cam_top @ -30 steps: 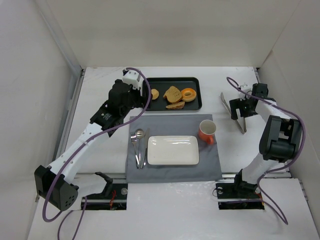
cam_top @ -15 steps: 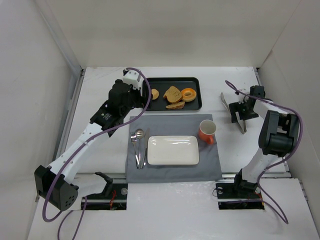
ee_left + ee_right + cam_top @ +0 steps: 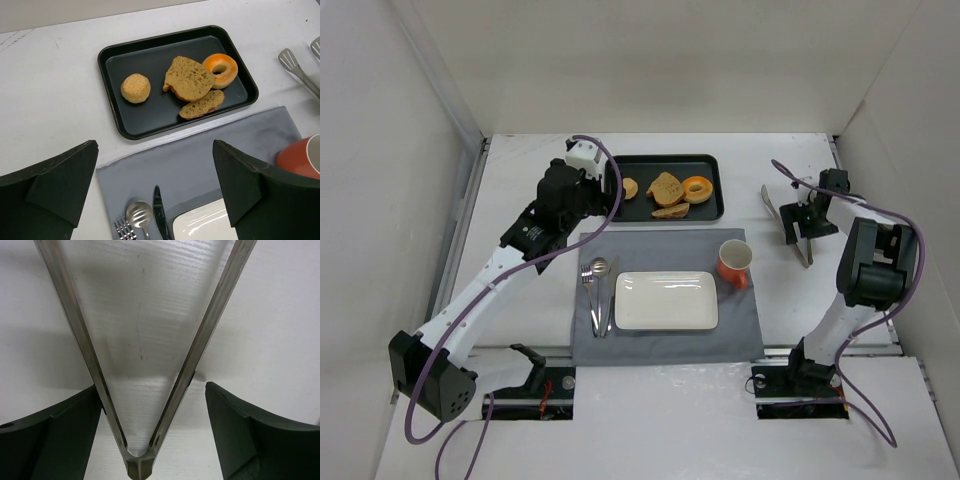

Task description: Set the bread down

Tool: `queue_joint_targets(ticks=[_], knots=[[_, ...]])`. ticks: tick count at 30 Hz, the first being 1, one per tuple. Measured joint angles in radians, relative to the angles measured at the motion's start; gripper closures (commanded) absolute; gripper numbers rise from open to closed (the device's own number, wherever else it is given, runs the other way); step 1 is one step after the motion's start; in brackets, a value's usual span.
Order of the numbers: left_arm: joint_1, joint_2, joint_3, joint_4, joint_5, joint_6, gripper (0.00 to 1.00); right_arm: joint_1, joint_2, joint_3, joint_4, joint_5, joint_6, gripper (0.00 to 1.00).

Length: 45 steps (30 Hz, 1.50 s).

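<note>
Both bread slices [image 3: 189, 78] lay on the tray [image 3: 150, 115], plate [image 3: 666, 300] bare
Right gripper [image 3: 151, 390] straddled tongs [image 3: 74, 325], unclenched; left gripper [image 3: 155, 150] gaped empty

Orange mug [image 3: 734, 262] on grey placemat [image 3: 665, 347], metal tongs [image 3: 76, 325] well apart at right

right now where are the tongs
In the top view the tongs lie on the table's right side, right of the orange mug, with the right gripper open and straddling their hinge end.
</note>
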Motion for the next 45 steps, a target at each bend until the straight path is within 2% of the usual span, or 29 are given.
queue_joint_targets(ticks=[16,26,31,39,45], knots=[[0.0,-0.014,0.0,0.001,0.0,0.0,0.02,0.006,0.052,0.072,-0.058,0.0,0.0,0.19],[0.0,-0.016,0.0,0.0,0.0,0.0,0.02,0.006,0.068,0.095,-0.086,-0.007,-0.001,0.39],[0.0,-0.018,0.0,0.001,0.0,0.0,0.02,0.006,0.072,0.1,-0.092,-0.011,-0.004,0.52],[0.0,-0.02,0.0,0.0,0.0,0.0,0.02,0.006,0.056,0.093,-0.088,-0.012,-0.004,0.52],[0.0,-0.033,0.0,0.002,0.0,0.001,0.02,0.006,-0.089,0.07,-0.081,-0.033,0.002,0.51]])
